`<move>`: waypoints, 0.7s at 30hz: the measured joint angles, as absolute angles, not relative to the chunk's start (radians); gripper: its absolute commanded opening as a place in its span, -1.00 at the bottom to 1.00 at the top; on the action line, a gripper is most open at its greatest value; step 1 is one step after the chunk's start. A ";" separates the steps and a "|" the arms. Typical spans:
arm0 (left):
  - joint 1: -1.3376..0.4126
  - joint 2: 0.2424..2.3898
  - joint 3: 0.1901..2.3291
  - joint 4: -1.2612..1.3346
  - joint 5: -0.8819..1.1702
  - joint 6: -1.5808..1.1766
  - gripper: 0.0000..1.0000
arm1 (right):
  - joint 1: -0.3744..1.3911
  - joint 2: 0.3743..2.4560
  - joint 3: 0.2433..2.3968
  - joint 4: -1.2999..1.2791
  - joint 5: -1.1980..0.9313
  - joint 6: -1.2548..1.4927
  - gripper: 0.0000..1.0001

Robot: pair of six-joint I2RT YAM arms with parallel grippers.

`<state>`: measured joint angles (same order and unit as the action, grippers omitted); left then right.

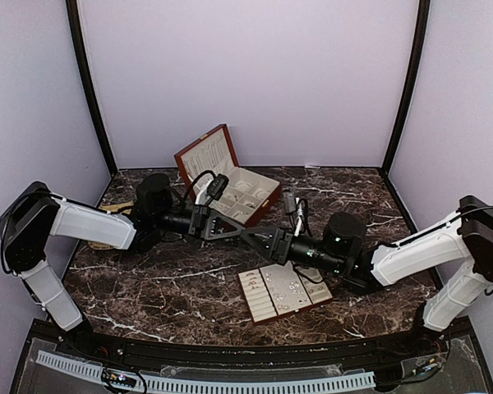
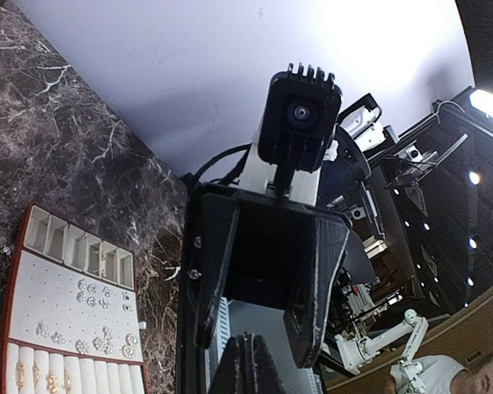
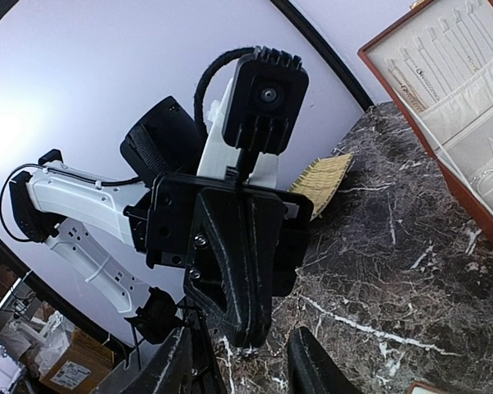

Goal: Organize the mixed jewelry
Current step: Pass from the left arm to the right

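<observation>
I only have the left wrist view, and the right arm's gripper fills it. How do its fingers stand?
Observer: In the right wrist view, the fingers of the right gripper stand apart, and the shut tip of the left gripper points into the gap between them.
Operator: Where over the table is that?
Observer: From above, the two meet tip to tip over the table, with the open wooden box behind them and the tray in front.

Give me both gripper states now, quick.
Left gripper: closed; whether it holds anything cannot be told.
Right gripper: open, fingers apart, nothing seen held.
</observation>
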<state>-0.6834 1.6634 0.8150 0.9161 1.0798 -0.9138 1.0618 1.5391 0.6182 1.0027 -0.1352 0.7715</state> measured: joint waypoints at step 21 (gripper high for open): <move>-0.683 1.617 0.814 0.835 1.047 -0.825 -1.00 | 1.069 1.547 0.618 1.026 -0.130 0.812 -0.73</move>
